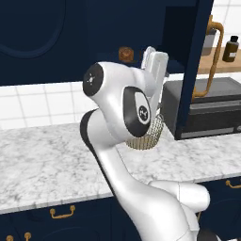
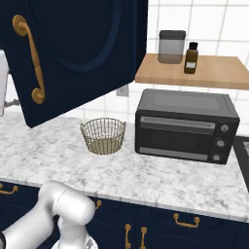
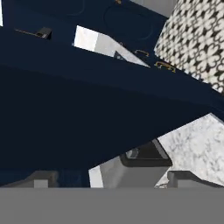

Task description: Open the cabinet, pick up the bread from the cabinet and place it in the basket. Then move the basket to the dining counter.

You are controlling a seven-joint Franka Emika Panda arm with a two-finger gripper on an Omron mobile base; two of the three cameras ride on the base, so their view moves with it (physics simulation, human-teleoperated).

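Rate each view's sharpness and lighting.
Left base view: even light, the arm blocks most of the basket. Right base view: crisp, the basket casts no visible shadow on the worktop. Hand view: dark, close cabinet surfaces.

One basket (image 2: 103, 135), one oven (image 2: 186, 125) (shelf: one jar (image 2: 171, 46), one bottle (image 2: 191, 58)).

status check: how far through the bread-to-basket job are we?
Partly done: the dark navy cabinet door with the brass handle stands partly open. In hand: the gripper is raised at the cabinet's open shelf near the small brown bread, jaws open, nothing held. Left: open the door wider, grasp the bread, drop it into the empty golden wire-mesh basket on the marble worktop, then carry the basket to the dining counter.
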